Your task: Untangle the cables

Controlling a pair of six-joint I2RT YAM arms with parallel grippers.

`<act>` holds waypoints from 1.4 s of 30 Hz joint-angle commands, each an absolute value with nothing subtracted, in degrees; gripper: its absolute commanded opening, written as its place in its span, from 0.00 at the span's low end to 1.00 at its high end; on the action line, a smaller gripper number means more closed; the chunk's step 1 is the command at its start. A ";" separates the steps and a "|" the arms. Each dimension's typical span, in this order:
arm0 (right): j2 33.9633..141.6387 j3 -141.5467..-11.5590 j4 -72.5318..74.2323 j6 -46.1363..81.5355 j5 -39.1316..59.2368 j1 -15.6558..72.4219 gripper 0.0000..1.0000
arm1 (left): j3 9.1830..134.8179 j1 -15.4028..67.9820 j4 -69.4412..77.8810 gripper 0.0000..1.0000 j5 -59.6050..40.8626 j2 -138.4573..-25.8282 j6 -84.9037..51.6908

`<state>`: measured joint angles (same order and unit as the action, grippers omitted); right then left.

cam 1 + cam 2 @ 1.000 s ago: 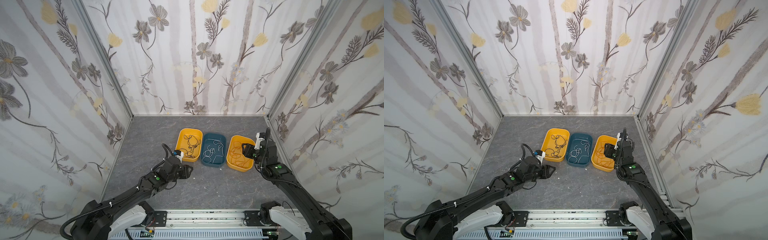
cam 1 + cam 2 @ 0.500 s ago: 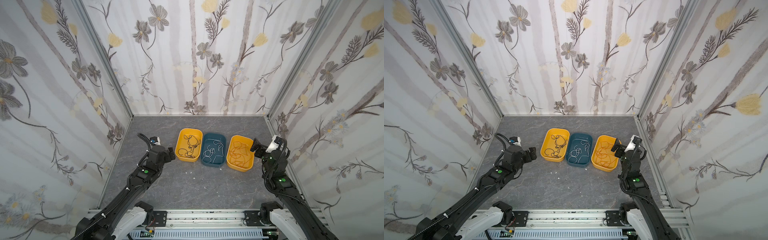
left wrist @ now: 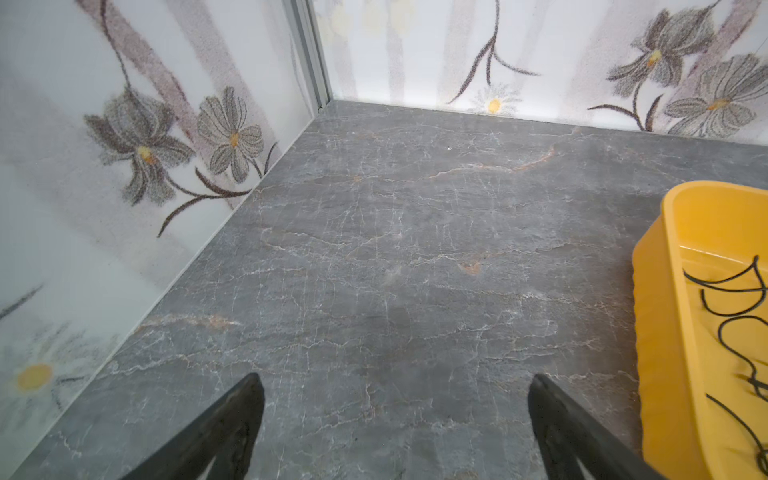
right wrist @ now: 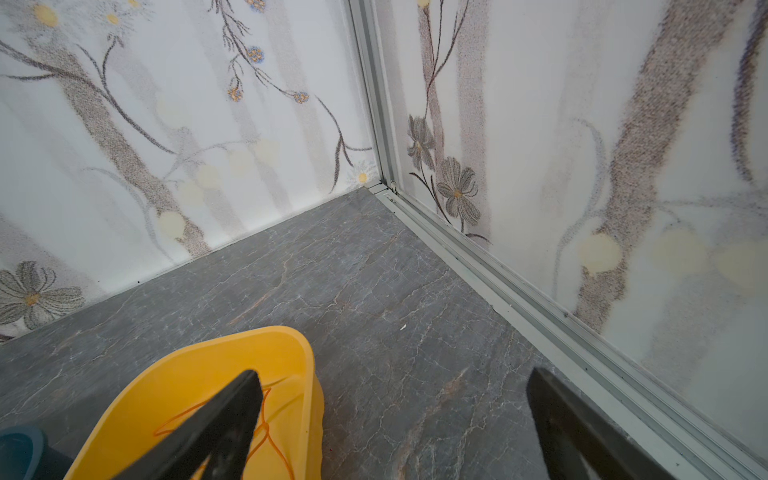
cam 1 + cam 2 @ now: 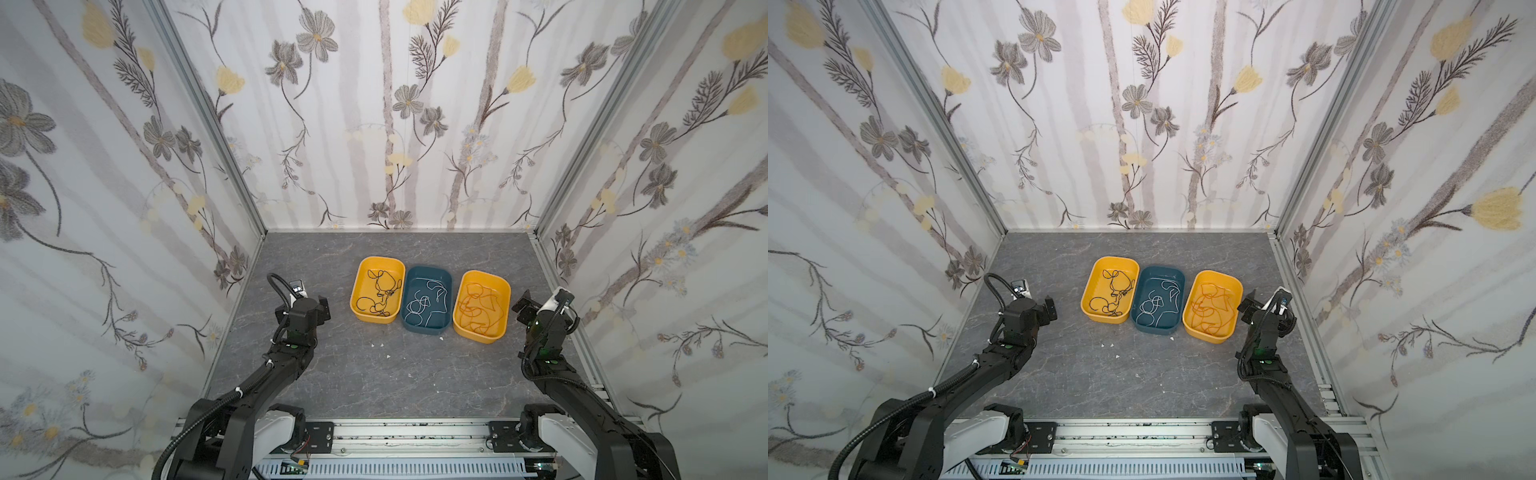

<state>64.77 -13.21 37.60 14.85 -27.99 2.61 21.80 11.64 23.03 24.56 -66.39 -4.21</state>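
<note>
- Three trays stand close together in a row on the grey desk.
- The left yellow tray holds one looped black cable.
- At its 3 o'clock, the blue tray holds a curled white cable.
- At the blue tray's 3 o'clock, the right yellow tray holds a tangled orange cable.
- The left fingers are spread wide with nothing between them, over bare desk at 9 o'clock of the left yellow tray.
- The right fingers are spread wide and empty, at 3 o'clock of the right yellow tray.
</note>
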 commanded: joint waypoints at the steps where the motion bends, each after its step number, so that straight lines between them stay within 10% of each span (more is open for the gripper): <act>1: 67.27 -10.55 53.63 11.09 -27.56 2.55 1.00 | 20.50 9.51 38.27 1.00 21.34 -70.89 0.31; 16: 86.50 -6.04 85.09 3.80 -13.22 1.32 1.00 | 18.02 4.68 61.75 1.00 9.91 -90.45 2.69; 42: 86.22 -9.98 76.60 6.00 -14.76 0.15 1.00 | 22.58 0.62 51.55 1.00 4.66 -89.78 -1.00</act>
<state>86.21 -9.89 75.31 6.37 -14.68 0.05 22.37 0.67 50.85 4.78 -89.84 -0.64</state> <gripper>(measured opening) 0.998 0.997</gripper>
